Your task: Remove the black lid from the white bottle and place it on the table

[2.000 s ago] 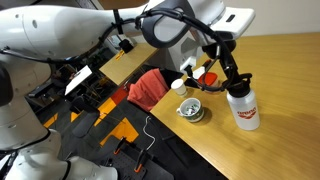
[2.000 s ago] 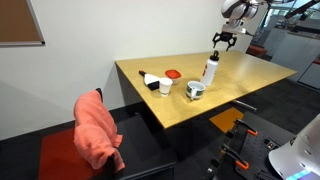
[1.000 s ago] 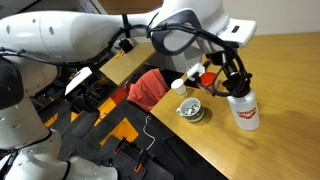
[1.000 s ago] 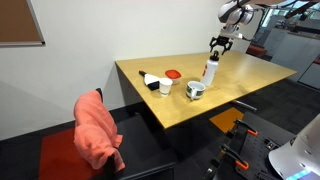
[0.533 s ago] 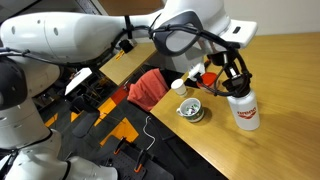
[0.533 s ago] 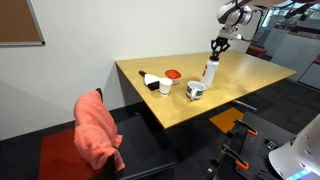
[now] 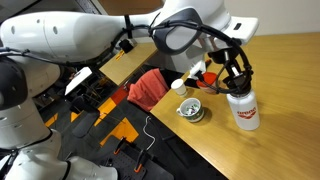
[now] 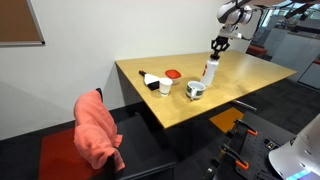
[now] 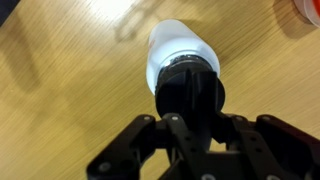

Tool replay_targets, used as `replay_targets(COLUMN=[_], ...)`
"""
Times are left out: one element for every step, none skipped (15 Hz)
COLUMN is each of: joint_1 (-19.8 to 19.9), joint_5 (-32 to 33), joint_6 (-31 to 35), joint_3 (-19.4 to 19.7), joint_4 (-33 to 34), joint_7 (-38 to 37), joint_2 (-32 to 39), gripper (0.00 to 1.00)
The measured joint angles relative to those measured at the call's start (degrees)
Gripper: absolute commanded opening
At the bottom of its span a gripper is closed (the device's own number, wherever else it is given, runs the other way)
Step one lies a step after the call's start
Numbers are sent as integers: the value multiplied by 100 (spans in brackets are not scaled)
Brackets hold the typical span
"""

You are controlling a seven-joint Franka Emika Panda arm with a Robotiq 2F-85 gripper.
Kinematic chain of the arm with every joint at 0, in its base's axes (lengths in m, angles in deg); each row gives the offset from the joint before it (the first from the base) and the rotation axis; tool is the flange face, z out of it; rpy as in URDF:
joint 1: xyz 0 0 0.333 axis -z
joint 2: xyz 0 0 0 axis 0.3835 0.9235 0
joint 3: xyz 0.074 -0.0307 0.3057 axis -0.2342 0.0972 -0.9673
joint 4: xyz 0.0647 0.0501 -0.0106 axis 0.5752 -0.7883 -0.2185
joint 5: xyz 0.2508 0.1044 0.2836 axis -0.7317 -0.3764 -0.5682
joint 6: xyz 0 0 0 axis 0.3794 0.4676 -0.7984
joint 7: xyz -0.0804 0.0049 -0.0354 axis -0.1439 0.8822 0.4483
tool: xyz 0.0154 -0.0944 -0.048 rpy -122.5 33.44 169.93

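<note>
1. The white bottle [image 7: 243, 110] stands upright on the table [image 7: 290, 75], a little in from the edge (a white mug [image 7: 190, 111] sits near it).
2. The black lid [image 9: 190, 95] sits on top of the bottle, not yet off.
3. The jaws hang down over the lid, one either side of it in the wrist view; they pinch it.

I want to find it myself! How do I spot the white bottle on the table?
Find the big wooden table and the things on it. The white bottle is the tallest, with red letters on its side and a black lid on top, unlike the low white mug beside it.
</note>
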State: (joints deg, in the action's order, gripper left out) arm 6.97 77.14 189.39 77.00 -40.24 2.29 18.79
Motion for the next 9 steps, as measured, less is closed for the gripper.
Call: replay_targets(joint_1=[-2,-3,-4,-7,-13,-21,-34,-49,-71], joint_5=[4,5,8,12,15,21,31,43,76], joint_6=[9,11,12,13,13,13,13,13,13], joint_3=[3,3,5,5,5,5,5,5,5], joint_4=[27,53,73,85,85,86,85,85,84], joint_7=[0,0,0,0,0,1,1,1,1], joint_2=[-1,-6,-21,-49,-90,-140,-199,-259,-321], gripper=[3,3,3,3,3,3,3,3,3])
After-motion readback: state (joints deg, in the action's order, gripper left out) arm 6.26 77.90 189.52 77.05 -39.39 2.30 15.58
